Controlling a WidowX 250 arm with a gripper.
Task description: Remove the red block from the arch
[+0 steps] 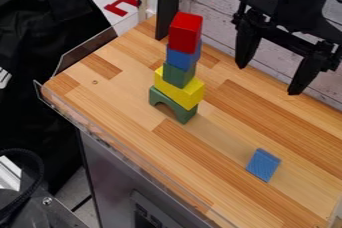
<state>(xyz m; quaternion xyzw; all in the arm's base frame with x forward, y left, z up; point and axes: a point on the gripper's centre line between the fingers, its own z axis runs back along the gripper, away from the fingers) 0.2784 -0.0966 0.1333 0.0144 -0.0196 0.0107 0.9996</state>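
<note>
We see the red block (184, 33) at the top of the tower, above the green arch (181, 111). Our gripper (268, 78) has its fingers wide apart, holding nothing. If we close off-centre, the sideways push may topple the stack.

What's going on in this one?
Nothing is being handled right now. The robot's gripper hangs over the wooden counter with its jaws open, to one side of a tower. From the bottom, that tower has a green arch, a yellow block, a green block, a blue block and the red block on top.
</note>
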